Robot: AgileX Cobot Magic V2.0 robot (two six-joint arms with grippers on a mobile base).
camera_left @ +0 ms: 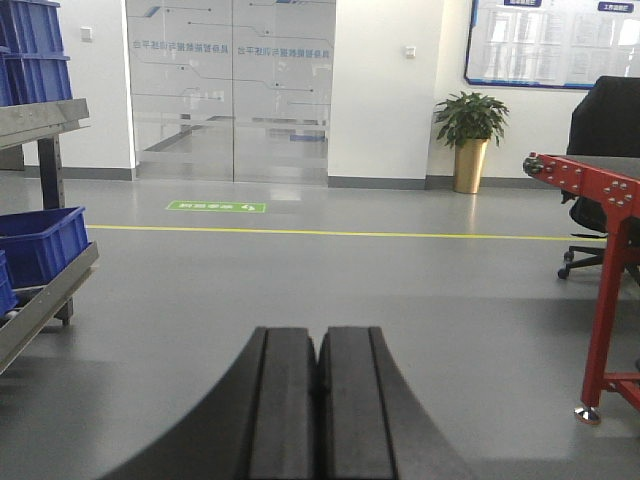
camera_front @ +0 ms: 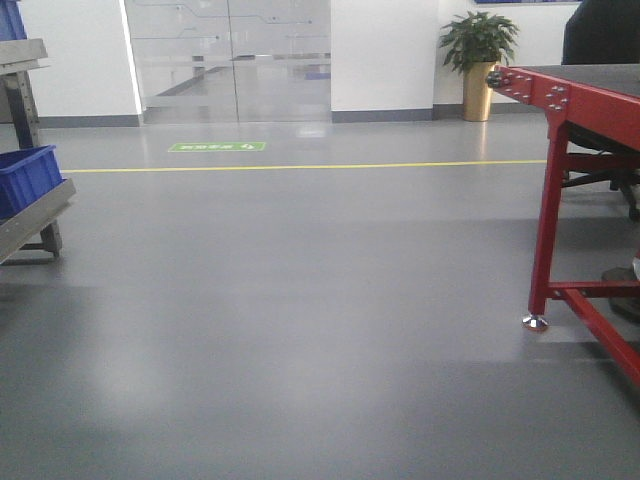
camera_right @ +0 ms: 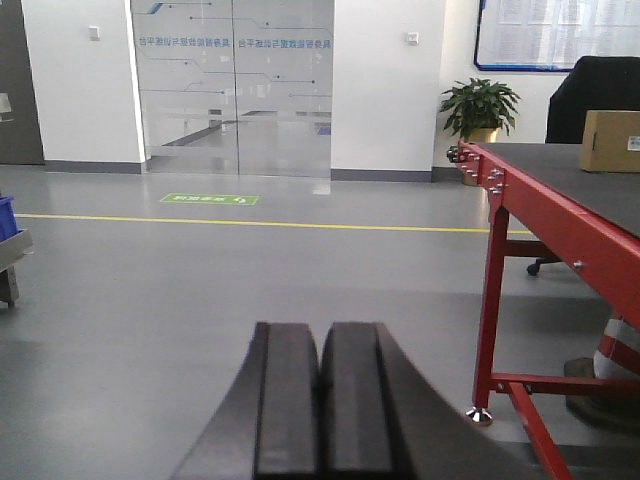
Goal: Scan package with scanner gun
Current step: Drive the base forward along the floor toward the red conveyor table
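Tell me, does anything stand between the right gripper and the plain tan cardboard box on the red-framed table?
Only the red-framed table's own side rail crosses the line from the shut right gripper to the plain tan cardboard box.

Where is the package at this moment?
Only the right wrist view shows it: the package sits on the red table, at the picture's far right edge, right of the potted plant.
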